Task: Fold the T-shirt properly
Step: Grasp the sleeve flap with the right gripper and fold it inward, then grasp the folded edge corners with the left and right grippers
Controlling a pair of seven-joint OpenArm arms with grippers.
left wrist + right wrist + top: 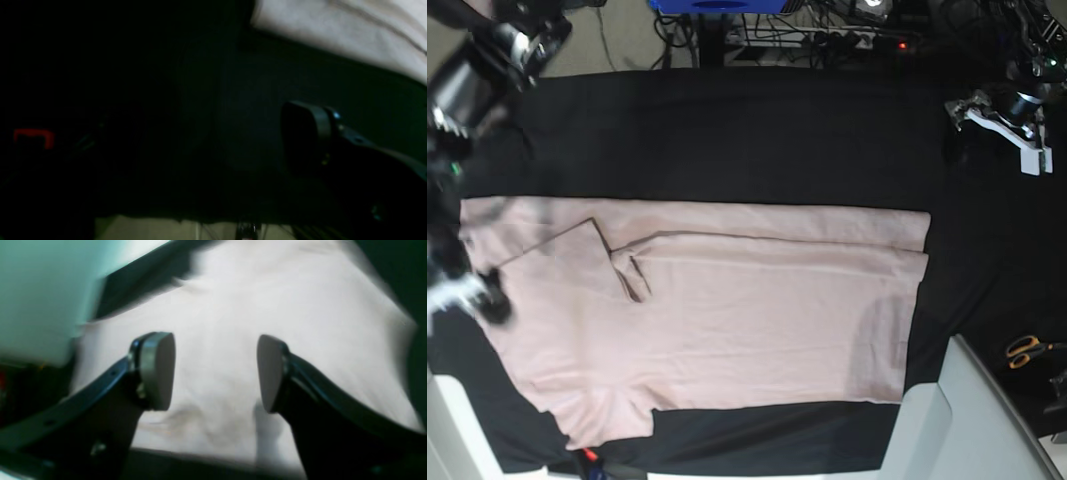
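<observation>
At the far left edge of the base view, the blurred right gripper (472,293) hangs over the left end of the plain pale pink cotton T-shirt (727,330); its wrist view shows the two grey pads (158,370) apart with only cloth beneath and nothing between them. The shirt lies flat across the middle of the black table covering (727,140), partly folded along its upper edge. At upper right, the left gripper (1017,125) sits well clear of the shirt, jaws spread wide. Orange-handled scissors (1027,350) lie at lower right.

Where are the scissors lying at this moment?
In the base view the scissors lie at the far right edge on the black table covering, right of the pink T-shirt.
</observation>
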